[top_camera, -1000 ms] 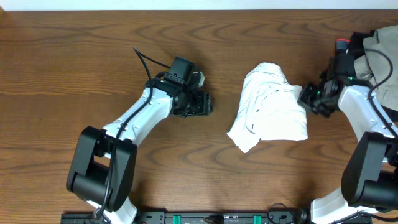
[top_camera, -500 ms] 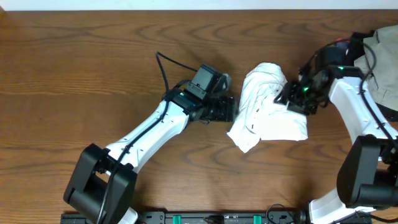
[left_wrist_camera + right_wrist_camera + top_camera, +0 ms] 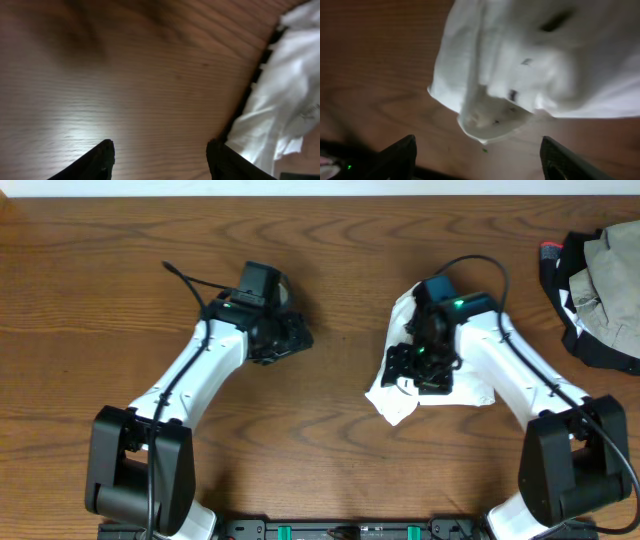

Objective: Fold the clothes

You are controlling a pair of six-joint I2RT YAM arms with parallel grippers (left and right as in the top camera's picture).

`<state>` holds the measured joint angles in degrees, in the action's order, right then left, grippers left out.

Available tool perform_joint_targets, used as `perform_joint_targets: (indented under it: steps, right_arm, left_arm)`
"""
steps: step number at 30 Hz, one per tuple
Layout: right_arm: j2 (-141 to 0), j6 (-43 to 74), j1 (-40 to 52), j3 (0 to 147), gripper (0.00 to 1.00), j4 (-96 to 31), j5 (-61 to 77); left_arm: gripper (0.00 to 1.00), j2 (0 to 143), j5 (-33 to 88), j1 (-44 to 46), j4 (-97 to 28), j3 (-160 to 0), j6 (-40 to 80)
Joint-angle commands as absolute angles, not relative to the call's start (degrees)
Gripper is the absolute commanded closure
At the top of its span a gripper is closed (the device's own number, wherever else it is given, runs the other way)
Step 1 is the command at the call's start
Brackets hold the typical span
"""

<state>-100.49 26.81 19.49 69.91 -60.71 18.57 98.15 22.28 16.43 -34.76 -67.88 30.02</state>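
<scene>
Folded clothes (image 3: 393, 404): a white bundle with small dark marks, lying right of centre on the wooden table (image 3: 100, 300). The right gripper (image 3: 412, 370) hangs over its left part with fingers spread wide, and the arm hides the bundle's middle from overhead. The left gripper (image 3: 298, 340) is likewise spread, over bare wood to the left. At the table's right edge lies a khaki-and-dark heap of cloth (image 3: 600, 270), apart from the bundle.

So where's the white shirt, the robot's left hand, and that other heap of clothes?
white shirt (image 3: 545, 60), right wrist view, its wrinkled middle.
left hand (image 3: 160, 154), left wrist view, midway between its two fingertips.
heap of clothes (image 3: 605, 265), overhead view, its tan top fabric.
</scene>
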Motion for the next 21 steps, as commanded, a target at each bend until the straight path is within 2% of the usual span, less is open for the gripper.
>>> perform_joint_targets:
  steps: [1,7,9,14,20,21]
  right_arm:
    - [-100.7,32.8,21.2,65.8,0.22,-57.5,16.3]
    - [-100.7,33.3,21.3,60.5,0.25,-49.3,22.3]
    - [-100.7,33.4,21.3,60.2,0.29,-48.8,22.2]
    - [-100.7,33.4,21.2,60.3,0.51,-48.7,20.8]
    - [-100.7,33.4,20.8,60.6,0.96,-48.8,19.4]
    - [-100.7,33.4,20.6,60.8,0.99,-48.9,18.9]
  left_arm:
    - [0.39,97.7,21.8,14.8,-36.5,-67.8,28.8]
    - [0.39,97.7,21.8,14.5,-37.5,-67.8,26.6]
    - [0.39,97.7,21.8,14.5,-37.5,-67.8,26.6]
    - [0.39,97.7,21.3,14.5,-37.5,-67.8,26.6]
    - [0.39,97.7,21.3,14.5,-37.5,-67.8,26.3]
    - [0.39,97.7,21.3,14.5,-37.5,-67.8,26.4]
